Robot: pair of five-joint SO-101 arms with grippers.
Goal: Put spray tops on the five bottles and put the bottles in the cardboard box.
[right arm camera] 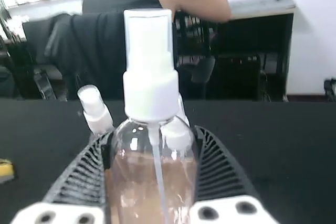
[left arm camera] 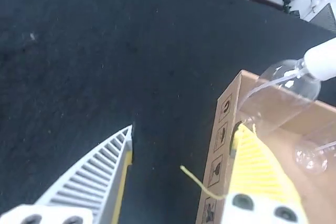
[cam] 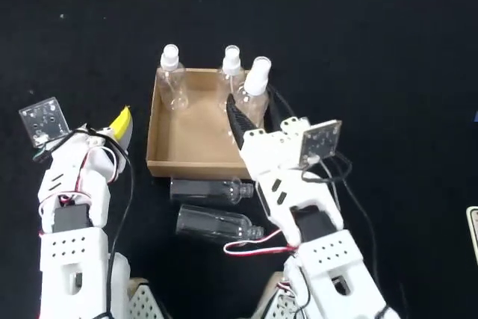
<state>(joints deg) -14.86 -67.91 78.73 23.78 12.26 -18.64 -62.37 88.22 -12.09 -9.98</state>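
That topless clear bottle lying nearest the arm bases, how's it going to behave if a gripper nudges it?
The nearest lying bottle looks round and rests on its side, so a sideways nudge would probably roll it, perhaps toward the second lying bottle. It appears empty clear plastic, so likely light, and smooth enough to slip in loose jaws.

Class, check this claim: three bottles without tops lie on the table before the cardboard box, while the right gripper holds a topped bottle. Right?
No. The high view shows two, not three: one topless bottle and a second topless bottle beside the cardboard box. The right gripper does hold a topped bottle.
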